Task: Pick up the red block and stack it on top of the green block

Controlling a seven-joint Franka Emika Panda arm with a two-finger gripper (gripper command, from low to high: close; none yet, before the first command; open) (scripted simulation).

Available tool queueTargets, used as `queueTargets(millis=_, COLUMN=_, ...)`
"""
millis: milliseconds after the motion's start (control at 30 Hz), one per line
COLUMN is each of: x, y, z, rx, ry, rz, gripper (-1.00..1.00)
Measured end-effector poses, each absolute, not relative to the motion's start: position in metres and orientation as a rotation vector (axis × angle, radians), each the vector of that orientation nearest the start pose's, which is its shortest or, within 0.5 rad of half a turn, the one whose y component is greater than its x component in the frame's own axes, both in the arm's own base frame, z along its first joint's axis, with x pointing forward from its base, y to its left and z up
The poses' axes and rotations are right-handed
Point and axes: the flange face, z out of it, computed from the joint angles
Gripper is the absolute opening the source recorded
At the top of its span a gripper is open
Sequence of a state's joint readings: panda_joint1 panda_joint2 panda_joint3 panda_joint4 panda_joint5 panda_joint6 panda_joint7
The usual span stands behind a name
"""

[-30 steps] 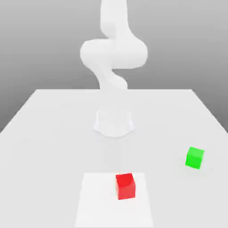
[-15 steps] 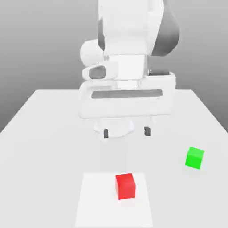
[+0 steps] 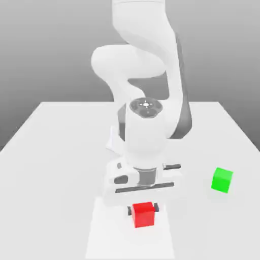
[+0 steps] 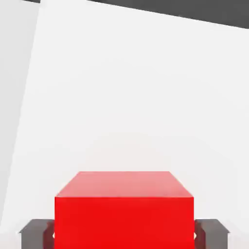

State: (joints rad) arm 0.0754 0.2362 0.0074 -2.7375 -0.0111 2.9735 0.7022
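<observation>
The red block (image 3: 143, 215) sits on a brighter white square patch (image 3: 109, 231) near the table's front edge. My gripper (image 3: 143, 207) has come straight down over it, with a dark fingertip pressed against each side of the block, so it is shut on it. In the hand view the red block (image 4: 124, 209) lies between the two grey fingers (image 4: 35, 233), which touch its side faces. The block still rests on the surface. The green block (image 3: 222, 180) stands alone on the table toward the exterior view's right, well apart from the gripper.
The white table (image 3: 56, 152) stretches wide around both blocks. The arm's upper links (image 3: 137, 61) rise behind the hand over the middle of the table. The table's front edge lies just below the white patch.
The hand has dropped from above the table's middle down onto the red block, and its fingers have gone from wide apart to closed against the block's sides. Neither block has shifted.
</observation>
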Motion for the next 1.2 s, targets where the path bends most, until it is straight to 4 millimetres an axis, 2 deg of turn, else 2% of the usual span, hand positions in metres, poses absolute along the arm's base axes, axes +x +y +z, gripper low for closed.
queueTargets(millis=100, x=0.386, y=0.033, z=0.147, rx=-2.998, ry=0.941, rz=0.000, gripper=-1.00)
queueTargets(millis=300, x=0.386, y=0.033, z=0.200, rx=-2.998, ry=0.941, rz=0.000, gripper=-1.00)
queueTargets(millis=333, x=0.385, y=0.043, z=0.206, rx=-3.017, ry=0.876, rz=0.000, gripper=-1.00)
queueTargets(millis=567, x=0.359, y=0.132, z=0.222, rx=-3.140, ry=0.128, rz=0.000, gripper=-1.00)
queueTargets(millis=800, x=0.316, y=0.207, z=0.233, rx=-3.078, ry=-0.634, rz=0.001, gripper=-1.00)
queueTargets(millis=1067, x=0.245, y=0.279, z=0.245, rx=-2.777, ry=-1.470, rz=0.003, gripper=-1.00)
queueTargets(millis=1200, x=0.237, y=0.288, z=0.217, rx=-2.724, ry=-1.566, rz=0.003, gripper=-1.00)
